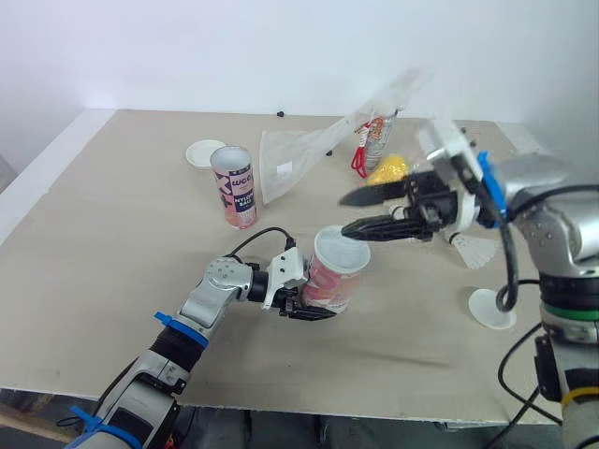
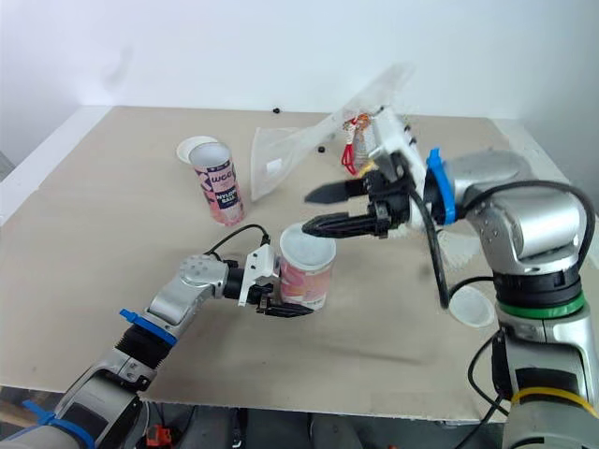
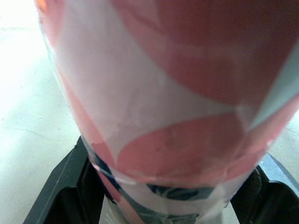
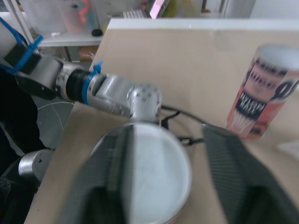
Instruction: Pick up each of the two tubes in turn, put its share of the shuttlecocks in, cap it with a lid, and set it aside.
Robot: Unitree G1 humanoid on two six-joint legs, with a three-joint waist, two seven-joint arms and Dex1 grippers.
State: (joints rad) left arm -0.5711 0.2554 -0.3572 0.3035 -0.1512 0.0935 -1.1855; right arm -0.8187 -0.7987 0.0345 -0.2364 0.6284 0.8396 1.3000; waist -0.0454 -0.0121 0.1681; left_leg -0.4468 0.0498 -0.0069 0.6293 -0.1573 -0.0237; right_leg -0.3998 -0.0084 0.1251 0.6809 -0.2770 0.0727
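Gripping low on the wall, the left gripper (image 1: 301, 297) had its 2 fingers closed on tube 1 (image 1: 332, 278), near centre on the table (image 1: 112, 234). Could not tell whether the base touched the surface. A white lid (image 1: 342, 251) appeared seated on its top. Near right lay a loose lid (image 1: 491, 309), well apart.

Just beyond, the right gripper (image 1: 344, 214) hung at the tube's capped end, fingers about half open and empty. A shuttlecock (image 1: 473, 251) lay right of it.

Far left stood tube 2 (image 1: 234, 185), upright, with another lid (image 1: 202, 152) just beside it. A clear plastic bag (image 1: 309, 150) sat far centre.

Judgement: tube 1 looked light, thin-walled and glossy, so likely to dent under a hard squeeze and to slip in a loose one. Best hold was around the body, low to middle, clear of the lid.
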